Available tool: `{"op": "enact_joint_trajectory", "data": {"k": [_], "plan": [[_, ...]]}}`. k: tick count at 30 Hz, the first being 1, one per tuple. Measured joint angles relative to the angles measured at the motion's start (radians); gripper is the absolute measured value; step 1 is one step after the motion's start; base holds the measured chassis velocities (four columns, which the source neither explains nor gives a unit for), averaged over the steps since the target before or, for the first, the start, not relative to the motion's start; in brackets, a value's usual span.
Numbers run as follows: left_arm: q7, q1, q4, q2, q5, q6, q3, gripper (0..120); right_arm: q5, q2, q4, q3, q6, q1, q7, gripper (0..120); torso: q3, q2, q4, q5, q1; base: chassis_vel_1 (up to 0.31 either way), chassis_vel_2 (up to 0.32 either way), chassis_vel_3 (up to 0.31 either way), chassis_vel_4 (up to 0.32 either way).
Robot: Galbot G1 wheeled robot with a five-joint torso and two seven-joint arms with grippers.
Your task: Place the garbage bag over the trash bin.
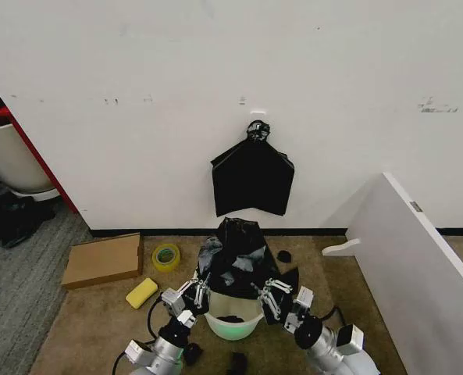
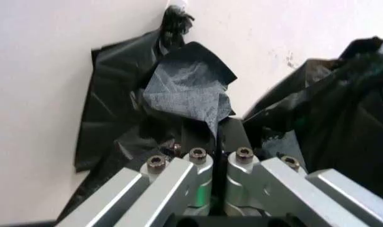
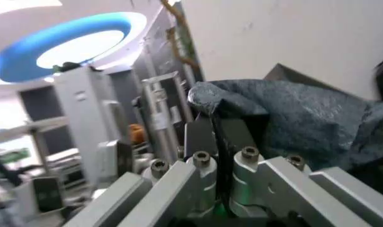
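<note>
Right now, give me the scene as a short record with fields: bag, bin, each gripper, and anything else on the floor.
garbage bag: bunched up above the bin, held at both sides
trash bin: upright on the carpet, rim uncovered in front
left gripper: shut on the bag's edge
right gripper: shut on the bag's edge
floor items: cardboard box, tape roll, yellow sponge

Office or lab corner: scuffed white wall [image 1: 215, 78], carpet floor [image 1: 98, 320], white partition panel [image 1: 418, 266], cardboard box [image 1: 102, 260].

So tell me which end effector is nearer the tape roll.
Left. The left end effector grips the garbage bag on the tape roll side; the right end effector grips its far side.
</note>
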State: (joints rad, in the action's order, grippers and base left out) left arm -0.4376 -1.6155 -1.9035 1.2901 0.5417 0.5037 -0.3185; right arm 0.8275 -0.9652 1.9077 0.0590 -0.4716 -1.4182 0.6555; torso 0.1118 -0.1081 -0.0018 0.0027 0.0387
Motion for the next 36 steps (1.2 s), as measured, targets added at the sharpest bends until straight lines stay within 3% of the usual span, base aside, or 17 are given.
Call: {"op": "enact_joint_trajectory", "data": {"k": [4,8,23,36], "plan": [[0.011,-0.004,-0.005,-0.015,-0.065,0.036,-0.014,0,0.079,0.044,-0.029,-0.037,0.067,0.033,0.069,0,0.0,0.0,-0.0002,-0.0002,0.0,0.0,0.0,0.0,0.0],[0.028,0.004,0.005,-0.013,-0.097,0.048,-0.016,0,0.076,0.038,-0.064,-0.036,0.079,0.061,0.1,0,0.0,0.0,-0.0001,-0.0002,0.0,0.0,0.0,0.0,0.0],[0.158,0.085,0.071,0.025,-0.274,0.078,-0.016,0,0.069,-0.063,-0.282,-0.054,0.05,0.233,0.074,0,0.0,0.0,-0.0002,-0.0001,0.0,0.0,0.0,0.0,0.0],[0.12,0.074,0.146,0.041,-0.268,0.107,0.012,0,0.054,-0.143,-0.413,-0.05,-0.002,0.325,-0.009,0,0.0,0.0,-0.0001,-0.0001,0.0,0.0,0.0,0.0,0.0]]}}
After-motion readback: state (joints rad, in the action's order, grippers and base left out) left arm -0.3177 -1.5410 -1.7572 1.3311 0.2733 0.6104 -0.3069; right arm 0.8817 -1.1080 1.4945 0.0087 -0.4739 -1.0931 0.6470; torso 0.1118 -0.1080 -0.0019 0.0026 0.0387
